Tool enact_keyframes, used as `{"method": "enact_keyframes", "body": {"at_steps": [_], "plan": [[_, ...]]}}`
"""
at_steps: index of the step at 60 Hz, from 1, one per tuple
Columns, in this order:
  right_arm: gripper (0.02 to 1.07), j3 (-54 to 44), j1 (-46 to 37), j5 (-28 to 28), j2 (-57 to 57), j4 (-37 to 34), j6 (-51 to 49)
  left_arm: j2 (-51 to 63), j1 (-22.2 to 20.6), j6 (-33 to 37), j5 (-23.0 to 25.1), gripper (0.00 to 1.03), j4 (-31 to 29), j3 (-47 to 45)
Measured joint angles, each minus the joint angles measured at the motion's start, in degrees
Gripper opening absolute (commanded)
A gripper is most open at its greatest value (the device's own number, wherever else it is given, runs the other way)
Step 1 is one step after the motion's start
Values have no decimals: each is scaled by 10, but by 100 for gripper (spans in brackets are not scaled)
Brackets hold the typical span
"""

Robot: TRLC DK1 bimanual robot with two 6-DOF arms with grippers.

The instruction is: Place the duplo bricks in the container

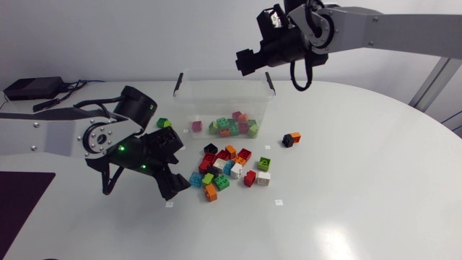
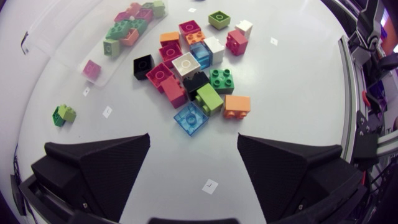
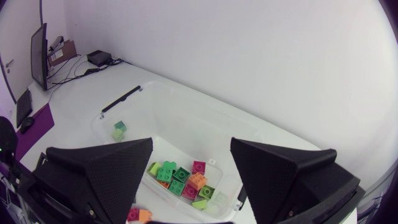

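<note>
A clear plastic container [image 1: 189, 94] stands at the back of the table with several duplo bricks [image 1: 234, 124] in its near half. My right gripper [image 1: 254, 45] hangs above it, open and empty; in its wrist view the right gripper [image 3: 191, 149] looks down on the container [image 3: 205, 127] and the bricks inside [image 3: 183, 177]. A pile of loose bricks [image 1: 227, 170] lies in front of the container. My left gripper [image 1: 177, 166] sits low at the pile's left side, open. In the left wrist view the pile [image 2: 193, 74] lies just ahead of the left gripper [image 2: 193, 140], with nothing between the fingers.
Two green bricks lie together left of the container. A black and orange pair [image 1: 291, 138] lies to its right. A black box with cables [image 1: 32, 88] sits at the back left. A purple mat [image 1: 22, 195] lies at the near left.
</note>
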Motion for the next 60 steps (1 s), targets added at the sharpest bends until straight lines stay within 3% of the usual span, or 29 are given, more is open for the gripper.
{"method": "enact_keyframes", "body": {"at_steps": [10,26,60], "plan": [[96,-79,-1,-16,-69,2,-4,5,6,80,10,97,45,-23],[96,-196,-9,-46,-153,4,-27,60,12,207,49,97,52,-23],[96,-343,-27,-87,-279,4,-61,165,14,350,57,96,-39,96]]}}
